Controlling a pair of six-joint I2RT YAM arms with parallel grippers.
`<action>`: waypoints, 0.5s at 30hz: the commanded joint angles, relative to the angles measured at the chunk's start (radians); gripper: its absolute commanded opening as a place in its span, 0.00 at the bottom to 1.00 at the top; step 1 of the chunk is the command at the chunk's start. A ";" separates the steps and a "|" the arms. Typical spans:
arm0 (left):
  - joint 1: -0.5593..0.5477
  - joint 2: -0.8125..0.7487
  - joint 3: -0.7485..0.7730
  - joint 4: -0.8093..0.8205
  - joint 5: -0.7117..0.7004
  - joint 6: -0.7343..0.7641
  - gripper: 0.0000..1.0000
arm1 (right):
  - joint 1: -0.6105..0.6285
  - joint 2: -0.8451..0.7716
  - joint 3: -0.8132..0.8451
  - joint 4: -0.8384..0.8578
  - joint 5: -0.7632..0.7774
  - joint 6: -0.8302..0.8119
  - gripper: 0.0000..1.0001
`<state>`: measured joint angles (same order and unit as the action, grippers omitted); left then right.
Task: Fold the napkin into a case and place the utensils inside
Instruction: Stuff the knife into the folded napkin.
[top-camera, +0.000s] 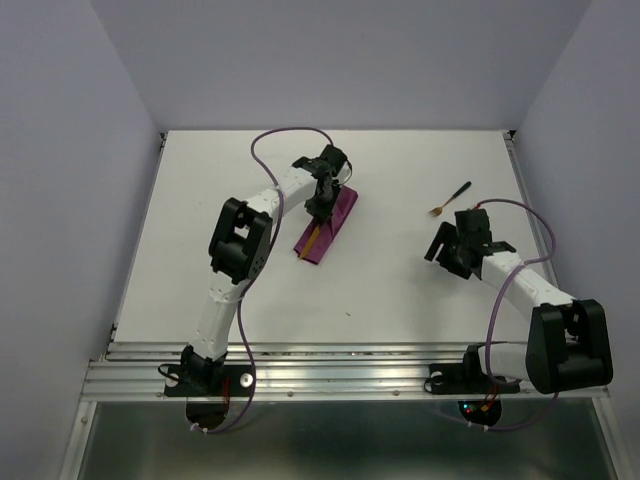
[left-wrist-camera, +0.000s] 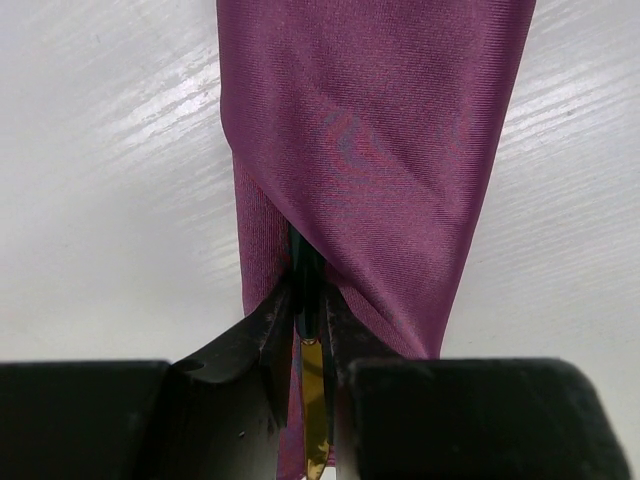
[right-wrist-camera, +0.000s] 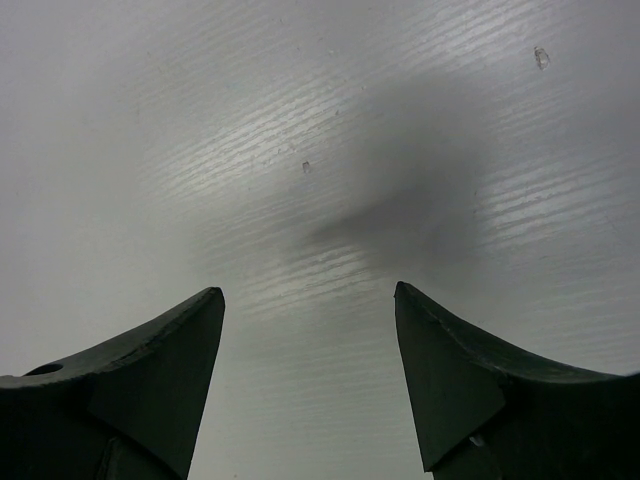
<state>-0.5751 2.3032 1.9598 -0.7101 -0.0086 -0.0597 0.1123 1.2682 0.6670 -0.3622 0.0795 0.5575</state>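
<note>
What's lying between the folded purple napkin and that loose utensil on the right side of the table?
Nothing. The top view shows only bare white table between the case and the loose utensil.

**Camera positions**

Top external: mounted high behind the arm bases, facing down and forward; it takes in the whole table (top-camera: 400, 300) and both arms from afar. Left wrist: looks along the left gripper (left-wrist-camera: 312, 325), very near the surface, with the case (left-wrist-camera: 370, 150) filling most of the frame. Case and knife (left-wrist-camera: 316, 400) are shared with the overhead view, where they appear small. Right wrist: faces down at the white table surface, close in, between the spread tips of the right gripper (right-wrist-camera: 308, 288). The two wrist views do not overlap.
</note>
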 joint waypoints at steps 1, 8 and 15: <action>0.004 -0.005 0.050 0.015 -0.013 0.038 0.00 | 0.001 -0.013 -0.018 0.031 0.002 0.005 0.75; 0.006 -0.008 0.050 0.026 -0.019 0.043 0.19 | 0.001 -0.016 -0.041 0.040 -0.003 0.005 0.75; 0.004 -0.071 0.025 0.029 -0.024 -0.009 0.43 | 0.001 -0.029 -0.047 0.040 -0.004 0.002 0.75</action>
<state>-0.5743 2.3142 1.9640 -0.6907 -0.0124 -0.0444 0.1123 1.2682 0.6216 -0.3511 0.0780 0.5575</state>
